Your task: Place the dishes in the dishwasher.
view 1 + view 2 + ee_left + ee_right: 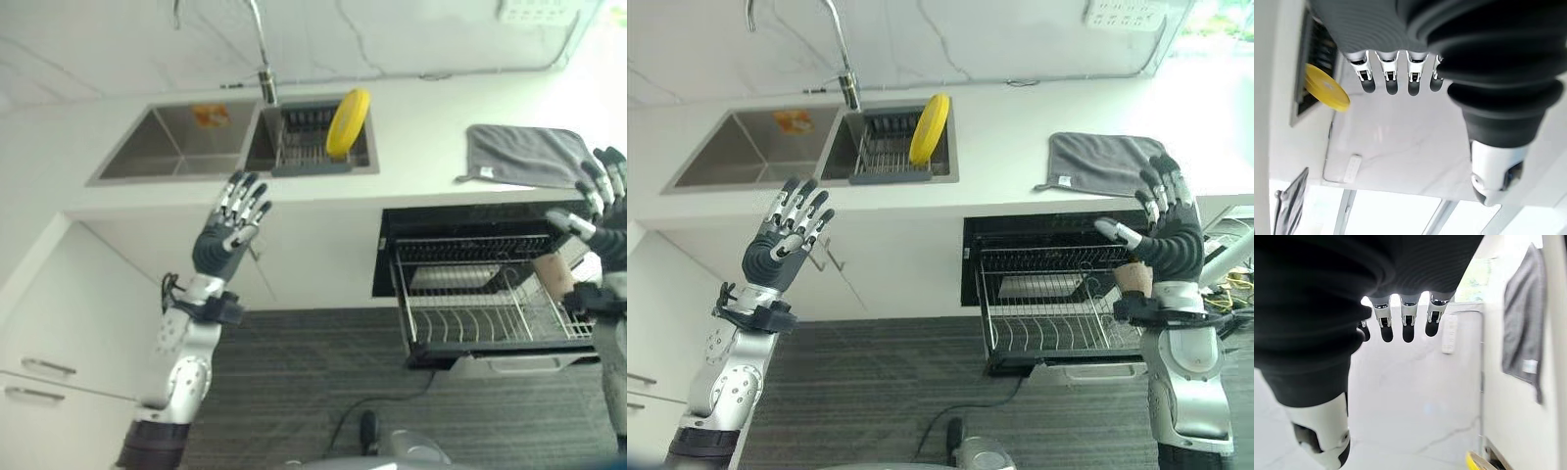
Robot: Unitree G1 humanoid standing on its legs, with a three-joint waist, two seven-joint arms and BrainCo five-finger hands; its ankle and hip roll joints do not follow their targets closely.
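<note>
In the left eye view you have the left hand [233, 223] raised before the counter [421, 117], fingers spread wide and holding nothing. The yellow plate [348, 122] stands on edge in the rack [299, 147] inside the sink [176, 147].

In the right eye view your right hand [1164, 230] is up over the pulled-out dishwasher rack [1058, 304], fingers straight, empty. A grey cloth [1102, 162] lies on the counter.

The left wrist view shows straight fingers [1391, 81] and the plate beyond.

The right wrist view shows straight fingers [1405, 325] and the cloth.

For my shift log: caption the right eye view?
Both hands, left and right, raised open; yellow plate in sink rack, dishwasher rack pulled out.
</note>
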